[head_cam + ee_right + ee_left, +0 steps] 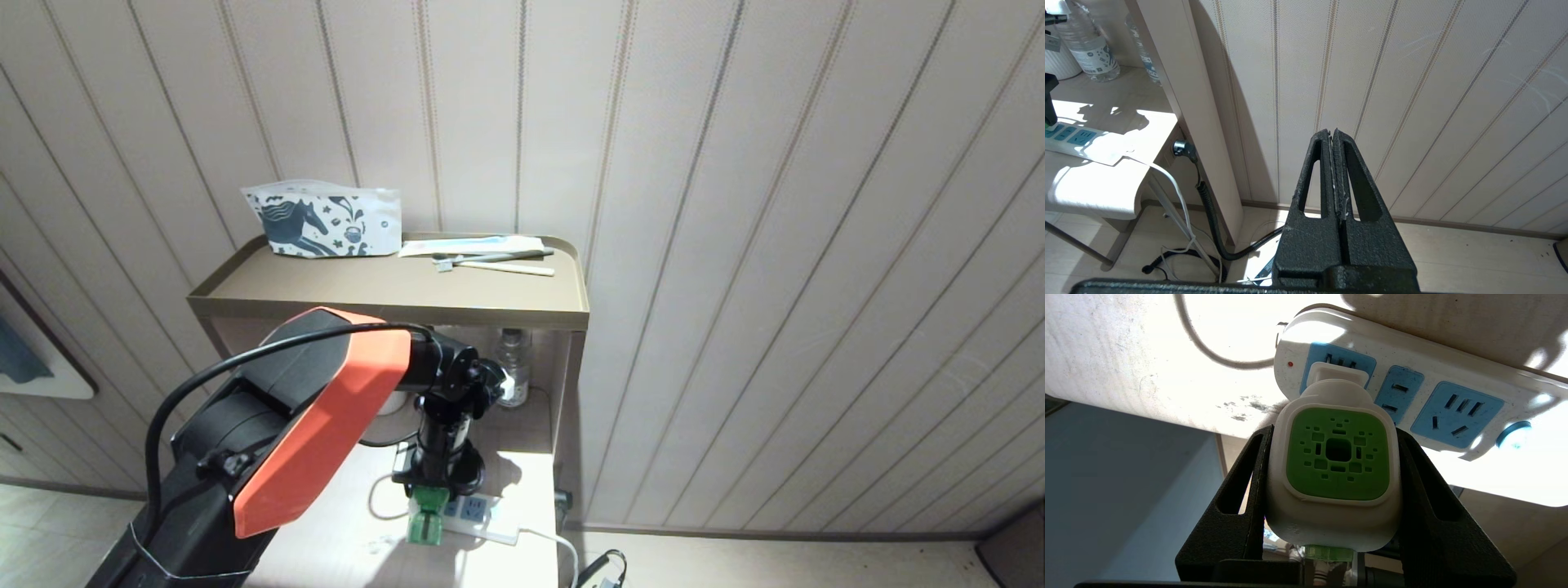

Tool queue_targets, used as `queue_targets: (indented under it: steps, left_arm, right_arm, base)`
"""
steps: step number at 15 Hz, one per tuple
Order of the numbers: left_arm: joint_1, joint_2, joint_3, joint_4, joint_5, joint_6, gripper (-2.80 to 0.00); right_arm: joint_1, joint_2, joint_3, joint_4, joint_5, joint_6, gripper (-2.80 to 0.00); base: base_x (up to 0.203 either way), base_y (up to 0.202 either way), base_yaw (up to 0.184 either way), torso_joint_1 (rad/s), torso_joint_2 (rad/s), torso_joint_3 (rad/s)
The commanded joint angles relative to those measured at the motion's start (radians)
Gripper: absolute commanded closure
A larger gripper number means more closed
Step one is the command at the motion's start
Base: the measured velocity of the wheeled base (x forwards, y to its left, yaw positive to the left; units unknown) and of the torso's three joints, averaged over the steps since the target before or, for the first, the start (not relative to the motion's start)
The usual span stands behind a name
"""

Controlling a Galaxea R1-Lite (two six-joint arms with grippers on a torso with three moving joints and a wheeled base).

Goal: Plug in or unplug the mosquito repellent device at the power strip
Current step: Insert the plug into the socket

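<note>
The mosquito repellent device (1337,457), white with a bright green vented face, sits between the black fingers (1241,498) of my left gripper (1335,430), which is shut on its sides. A bit of its green bottle (1329,553) shows below the head. Its white plug end presses onto the end socket of the power strip (1453,375), beside a small red light; the prongs are hidden. In the head view the left gripper (431,490) points down over the device (426,518) on the power strip (478,514). My right gripper (1332,132) hangs shut and empty, facing the wall.
The strip lies on a small white table (343,531), its white cord (563,551) dropping off the right edge. Clear water bottles (513,367) stand under a brown shelf (392,302) that carries a printed pouch (326,220). A black cable (1208,212) runs down to the floor.
</note>
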Motion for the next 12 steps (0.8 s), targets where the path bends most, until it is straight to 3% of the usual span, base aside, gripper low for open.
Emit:
queue_targets:
  steps: [1, 12]
  left_arm:
    - [0.000, 0.003, 0.001, 0.005, 0.004, -0.004, 0.00]
    - [0.012, 0.000, 0.011, -0.063, 0.001, -0.002, 0.00]
  right_arm:
    - [0.000, -0.001, 0.000, 0.000, 0.000, 0.000, 0.00]
    - [-0.001, -0.001, 0.000, 0.000, 0.000, 0.000, 0.00]
  base:
    - [0.000, 0.000, 0.000, 0.000, 0.00, 0.000]
    - [0.000, 0.000, 0.000, 0.000, 0.00, 0.000]
